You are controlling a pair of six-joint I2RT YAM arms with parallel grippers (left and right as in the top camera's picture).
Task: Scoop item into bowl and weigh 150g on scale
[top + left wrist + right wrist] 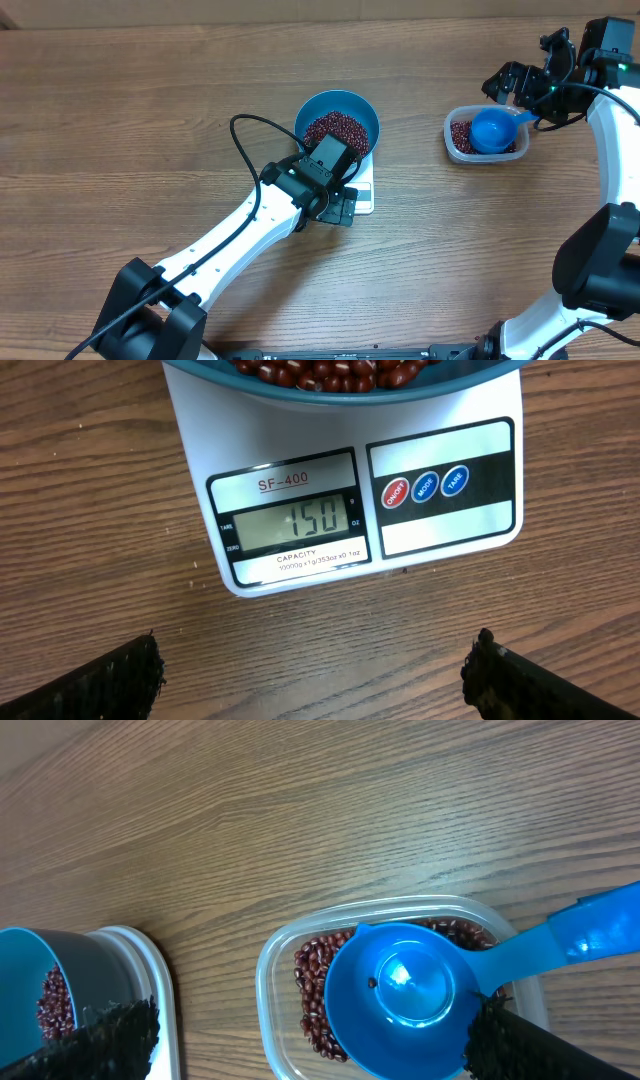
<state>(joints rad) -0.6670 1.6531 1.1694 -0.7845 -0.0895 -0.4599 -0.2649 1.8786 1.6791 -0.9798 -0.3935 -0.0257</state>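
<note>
In blue bowl (335, 100) on white scale (330, 430): beans (338, 128), display showing 150. Left claw (315, 675) wide open, gripping nothing, low over tabletop (90, 510) just before scale front. Right claw (310, 1035) wide open too, empty, above clear tub (272, 960) holding more beans. Blue scoop (395, 990) resting in tub, handle out over rim.
</note>
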